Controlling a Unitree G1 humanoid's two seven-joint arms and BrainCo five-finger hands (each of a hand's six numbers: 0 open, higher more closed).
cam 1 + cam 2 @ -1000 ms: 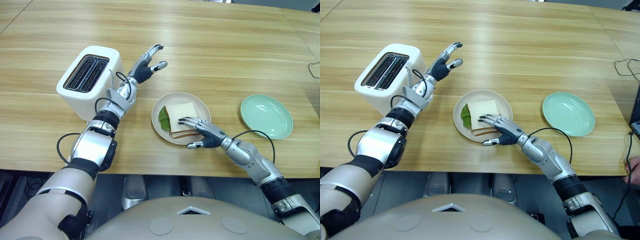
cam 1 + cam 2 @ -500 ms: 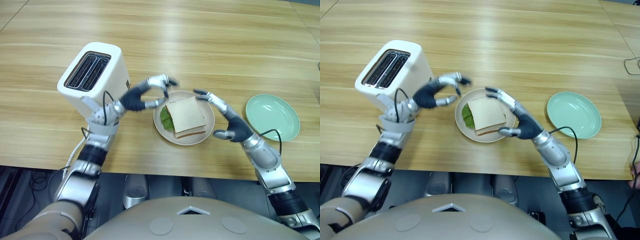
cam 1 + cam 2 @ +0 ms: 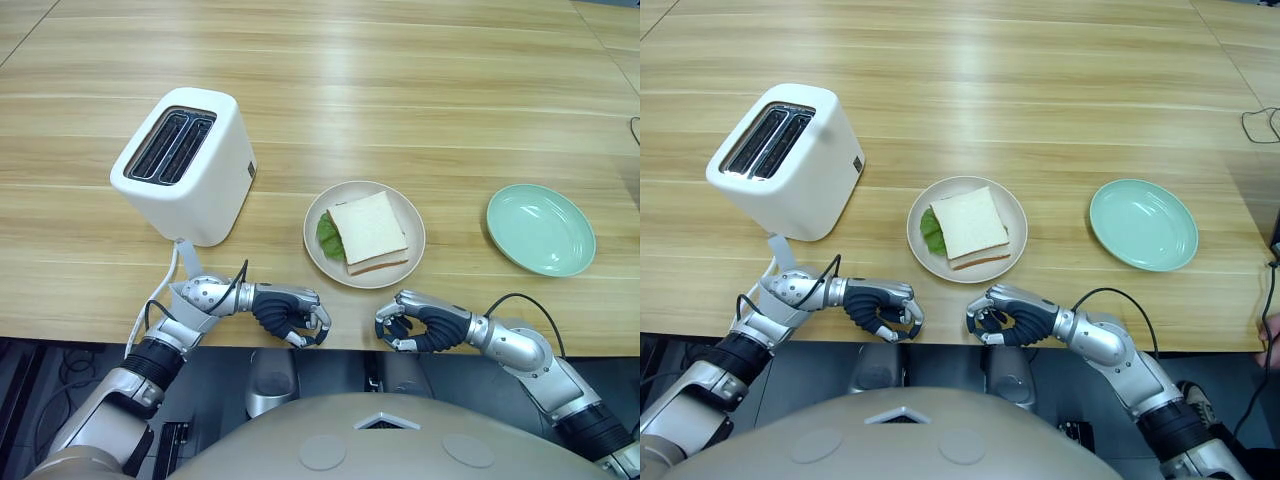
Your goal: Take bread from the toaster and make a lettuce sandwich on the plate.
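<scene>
sandwich (image 3: 368, 232) sits on plate (image 3: 412, 214) | my left hand (image 3: 290, 312), right hand (image 3: 415, 325) curled, empty, nearside of plate | park clear, don't nudge plate

A test room staged as a kitchen is suggested: a white toaster (image 3: 185, 165), a beige plate (image 3: 416, 225) and a green plate (image 3: 540, 229) are laid out on a broad wood-grain tabletop (image 3: 420, 90), a loose black cable (image 3: 1246, 120) seen at its right edge.
</scene>
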